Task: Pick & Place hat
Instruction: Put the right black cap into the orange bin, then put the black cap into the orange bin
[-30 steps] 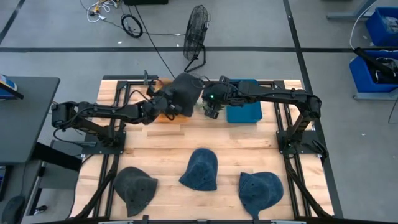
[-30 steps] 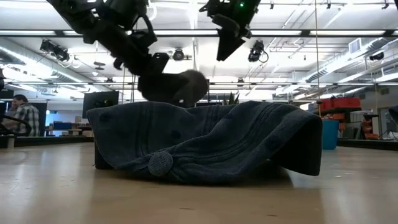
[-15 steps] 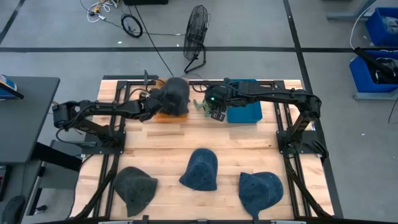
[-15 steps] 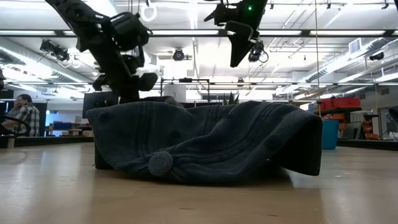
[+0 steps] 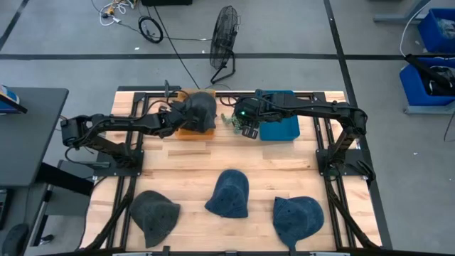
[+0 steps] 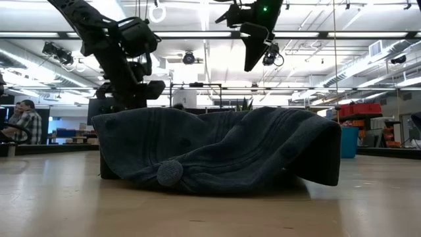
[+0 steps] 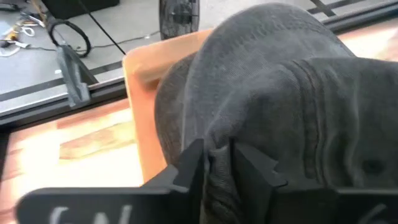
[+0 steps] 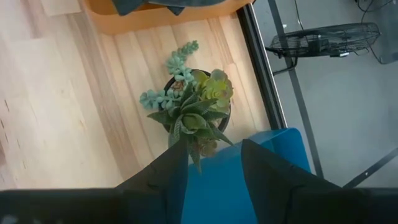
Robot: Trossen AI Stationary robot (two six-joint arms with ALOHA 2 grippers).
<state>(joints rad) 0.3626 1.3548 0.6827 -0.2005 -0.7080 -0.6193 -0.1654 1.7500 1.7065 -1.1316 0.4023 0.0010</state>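
Note:
A dark grey cloth hat (image 5: pixel 201 109) lies over the orange tray (image 5: pixel 186 132) at the table's far side. My left gripper (image 5: pixel 181 119) reaches in from the left and is opening on this hat (image 7: pixel 273 93). In the low view the near hat (image 6: pixel 217 148) hides it. My right gripper (image 5: pixel 244 125) hovers open above a small potted succulent (image 8: pixel 193 106), beside the blue bin (image 5: pixel 281 126). One more grey and two blue hats rest on the table's near part: left (image 5: pixel 155 212), middle (image 5: pixel 229 193) and right (image 5: pixel 298 217). My left gripper has a raised fold of the hat's cloth (image 7: pixel 219 163) between its two fingers (image 7: pixel 191 167), near the hat's rim. It comes in slanting from the table's left. The hat's crown bulges beyond the fingers and sits down over the orange tray (image 7: pixel 142 81).
The succulent pot (image 5: pixel 233 121) stands between the tray and the blue bin. The arms' black frames (image 5: pixel 334 153) flank both table sides. Bare wood (image 5: pixel 227 153) lies between the far containers and the near hats. A fan (image 5: pixel 225 35) stands beyond the far edge, and a person (image 6: pixel 23 122) sits far off.
My left gripper has carried the hat toward the table's left and lowered it. The hat, held up over the tray's right end before, now sits on the orange tray and has dropped out of the low view. My right gripper has shifted slightly right.

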